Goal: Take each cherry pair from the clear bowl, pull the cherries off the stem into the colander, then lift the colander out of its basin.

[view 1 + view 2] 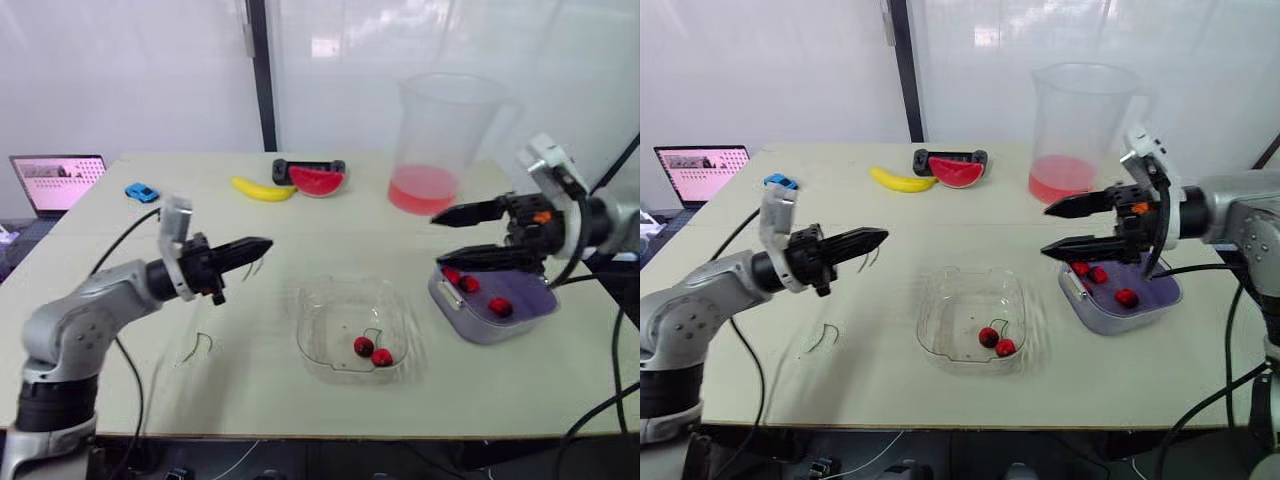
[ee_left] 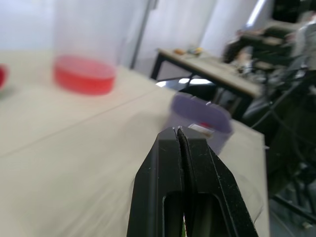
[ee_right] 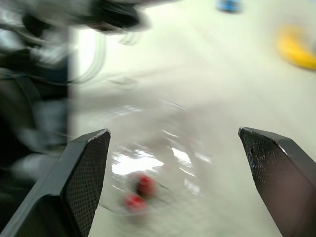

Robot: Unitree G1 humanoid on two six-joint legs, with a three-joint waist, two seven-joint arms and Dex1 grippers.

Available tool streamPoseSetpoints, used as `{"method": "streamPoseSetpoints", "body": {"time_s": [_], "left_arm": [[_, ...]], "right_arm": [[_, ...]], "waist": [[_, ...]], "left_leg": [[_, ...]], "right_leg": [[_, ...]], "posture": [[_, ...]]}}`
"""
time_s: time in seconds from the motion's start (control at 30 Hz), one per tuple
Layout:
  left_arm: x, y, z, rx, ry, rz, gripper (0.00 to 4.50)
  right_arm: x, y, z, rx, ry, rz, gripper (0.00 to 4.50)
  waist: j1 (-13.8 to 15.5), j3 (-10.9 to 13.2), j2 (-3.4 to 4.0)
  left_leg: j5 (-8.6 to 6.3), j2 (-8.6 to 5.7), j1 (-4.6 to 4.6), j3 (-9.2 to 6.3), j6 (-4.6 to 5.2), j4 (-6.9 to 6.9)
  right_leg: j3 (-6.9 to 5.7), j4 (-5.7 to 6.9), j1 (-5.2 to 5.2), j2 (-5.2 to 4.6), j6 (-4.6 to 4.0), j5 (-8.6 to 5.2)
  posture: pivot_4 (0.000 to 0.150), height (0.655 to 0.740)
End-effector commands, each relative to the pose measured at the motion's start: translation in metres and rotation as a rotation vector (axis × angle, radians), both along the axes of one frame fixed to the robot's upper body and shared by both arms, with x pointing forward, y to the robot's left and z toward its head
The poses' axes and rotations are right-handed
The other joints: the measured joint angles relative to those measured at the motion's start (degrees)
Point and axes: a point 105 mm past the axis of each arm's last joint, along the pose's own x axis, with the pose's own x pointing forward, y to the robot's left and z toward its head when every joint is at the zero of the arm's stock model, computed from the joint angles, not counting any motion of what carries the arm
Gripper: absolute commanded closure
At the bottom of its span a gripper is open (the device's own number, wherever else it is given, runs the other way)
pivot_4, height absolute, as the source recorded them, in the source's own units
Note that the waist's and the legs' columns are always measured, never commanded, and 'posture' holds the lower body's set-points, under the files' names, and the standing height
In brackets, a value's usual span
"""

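The clear bowl point(image 1: 312, 312) sits in the middle of the table with one red cherry pair point(image 1: 372, 350) inside. To its right is the purple colander point(image 1: 530, 297) in its grey basin point(image 1: 455, 312), holding three cherries point(image 1: 470, 284). My right gripper point(image 1: 440, 240) hovers open just above the colander's left edge, its fingers pointing toward the bowl. My left gripper point(image 1: 262, 245) is raised left of the bowl, shut on a thin green stem point(image 1: 254, 268) that dangles from its tips. Another bare stem point(image 1: 200, 346) lies on the table below the left arm.
A large pitcher point(image 1: 440, 140) with red liquid stands behind the colander. A banana point(image 1: 262, 188), a watermelon slice point(image 1: 317, 181) and a black device point(image 1: 310, 166) lie at the back centre. A blue toy car point(image 1: 141, 192) and a laptop point(image 1: 57, 181) are at the back left.
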Motion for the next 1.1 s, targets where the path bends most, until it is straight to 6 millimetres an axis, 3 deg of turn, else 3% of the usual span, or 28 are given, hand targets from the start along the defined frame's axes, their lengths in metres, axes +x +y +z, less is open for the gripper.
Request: {"method": "streamPoseSetpoints", "body": {"time_s": [0.03, 0.17, 0.27, 0.43, 0.53, 0.57, 0.6, 0.77, 0.9, 1.0, 1.1], "left_arm": [[0.002, 0.03, -0.012, 0.089, 0.05, 0.15, 4.5], [-0.017, 0.056, -0.058, 0.204, 0.26, 0.2, 4.5], [-0.026, 0.071, -0.079, 0.208, 0.341, 0.239, 4.5], [-0.024, 0.086, -0.102, 0.224, 0.392, 0.324, 4.5], [-0.02, 0.092, -0.11, 0.239, 0.408, 0.377, 3.61], [-0.019, 0.093, -0.111, 0.233, 0.414, 0.389, 2.99], [-0.018, 0.094, -0.11, 0.225, 0.416, 0.395, 2.64], [-0.011, 0.109, -0.096, 0.205, 0.378, 0.45, 0.04], [-0.003, 0.116, -0.073, 0.244, 0.279, 0.457, 0.04], [-0.006, 0.11, -0.063, 0.351, 0.196, 0.38, 0.04], [-0.008, 0.09, -0.032, 0.345, 0.074, 0.235, 0.04]], "right_arm": [[-0.019, 0.017, 0.006, 0.004, -0.005, 0.103, 0.05], [-0.022, 0.027, -0.005, -0.019, 0.023, 0.138, 0.05], [-0.02, 0.031, -0.012, -0.049, 0.014, 0.141, 0.05], [-0.018, 0.032, -0.014, -0.067, -0.007, 0.135, 0.05], [-0.018, 0.03, -0.015, -0.071, -0.014, 0.125, 0.0], [-0.018, 0.029, -0.015, -0.071, -0.015, 0.122, 0.0], [-0.018, 0.028, -0.015, -0.069, -0.018, 0.114, 0.0], [-0.014, 0.017, -0.014, -0.079, -0.025, 0.06, 0.0], [-0.012, 0.013, -0.013, -0.098, -0.071, 0.031, 0.0], [-0.009, 0.01, -0.01, -0.103, -0.123, 0.0, 0.0], [-0.004, 0.01, -0.003, -0.106, -0.187, -0.069, 0.0]], "waist": [[0.1, 0.0, 0.01], [-0.1, 0.0, 0.01], [-0.1, 0.0, 0.03], [0.2, 0.0, 0.03], [0.0, 0.0, 0.02], [0.0, 0.0, 0.02], [0.0, 0.0, 0.02], [0.0, 0.0, 0.02], [0.0, 0.0, 0.02], [-0.2, 0.0, 0.04], [-0.1, 0.0, 0.05]], "left_leg": [[0.0, -0.01, 0.0, 0.01, 0.01, 0.0], [-0.01, 0.01, 0.0, 0.02, 0.01, -0.03], [-0.01, 0.03, 0.01, 0.05, 0.02, -0.07], [-0.01, 0.03, 0.01, 0.03, 0.02, -0.05], [-0.02, 0.03, 0.01, 0.04, 0.02, -0.06], [-0.02, 0.03, 0.01, 0.04, 0.02, -0.07], [-0.02, 0.04, 0.01, 0.04, 0.02, -0.08], [-0.02, 0.04, 0.0, 0.05, 0.02, -0.07], [-0.02, 0.04, 0.0, 0.06, 0.02, -0.06], [-0.02, 0.04, 0.01, 0.11, 0.01, -0.1], [-0.02, 0.05, 0.0, 0.13, 0.01, -0.12]], "right_leg": [[0.0, 0.01, -0.02, -0.01, 0.0, 0.0], [-0.02, 0.01, -0.04, 0.0, 0.0, 0.0], [0.01, 0.01, -0.07, 0.0, 0.0, 0.0], [-0.02, 0.02, -0.05, -0.01, -0.01, 0.0], [-0.01, 0.01, -0.07, -0.03, -0.01, 0.0], [-0.01, 0.01, -0.08, -0.03, -0.01, 0.0], [-0.01, 0.01, -0.09, -0.02, -0.01, 0.0], [-0.01, 0.01, -0.09, -0.03, -0.02, 0.0], [-0.01, 0.01, -0.09, -0.02, -0.02, 0.01], [0.01, 0.01, -0.13, -0.02, -0.02, 0.0], [0.02, 0.02, -0.15, -0.03, -0.02, 0.0]], "posture": [[0.15, 0.74], [0.15, 0.74], [0.15, 0.74], [0.15, 0.74], [0.15, 0.74], [0.15, 0.74], [0.15, 0.74], [0.15, 0.74], [0.15, 0.74], [0.15, 0.74], [0.15, 0.74]]}}
